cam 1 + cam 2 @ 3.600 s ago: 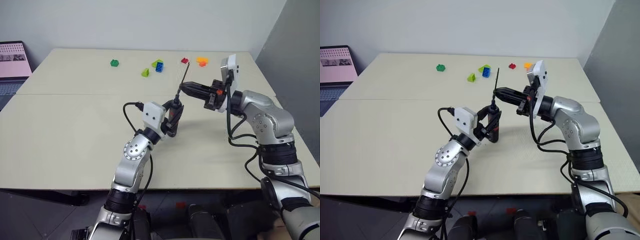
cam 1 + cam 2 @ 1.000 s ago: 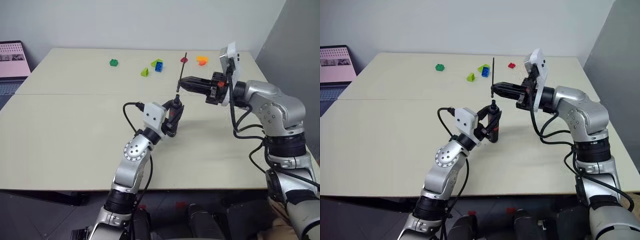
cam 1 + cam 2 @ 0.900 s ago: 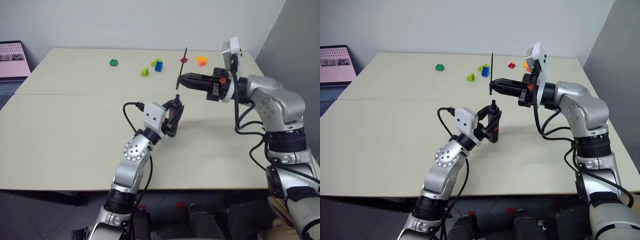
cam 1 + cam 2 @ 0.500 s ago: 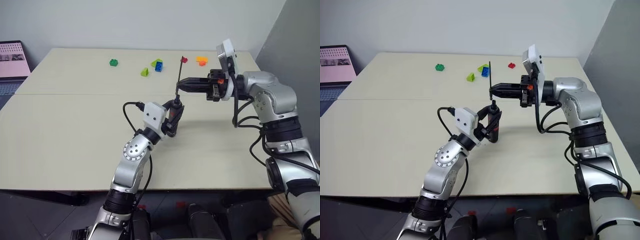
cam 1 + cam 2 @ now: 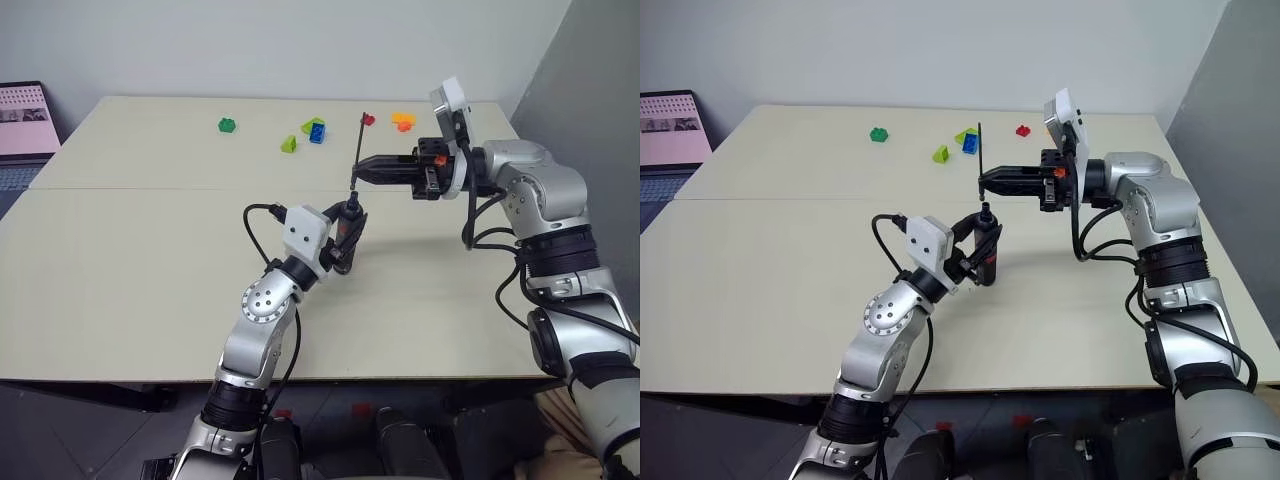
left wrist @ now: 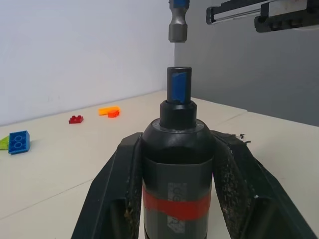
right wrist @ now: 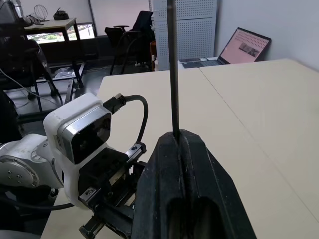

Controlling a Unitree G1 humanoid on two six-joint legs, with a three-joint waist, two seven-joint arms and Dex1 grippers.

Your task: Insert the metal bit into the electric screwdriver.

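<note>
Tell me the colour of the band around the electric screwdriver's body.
Red, on the black electric screwdriver; the left wrist view shows it best.

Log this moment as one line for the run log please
left gripper: shut on electric screwdriver, upright | right gripper: shut on metal bit | bit end just above socket, not inserted

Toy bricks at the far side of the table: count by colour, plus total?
green brick: 1
yellow-green bricks: 2, one of them touching the blue one
blue brick: 1
red brick: 1
orange brick: 1, though it may be two pieces together
Total: 6
</note>
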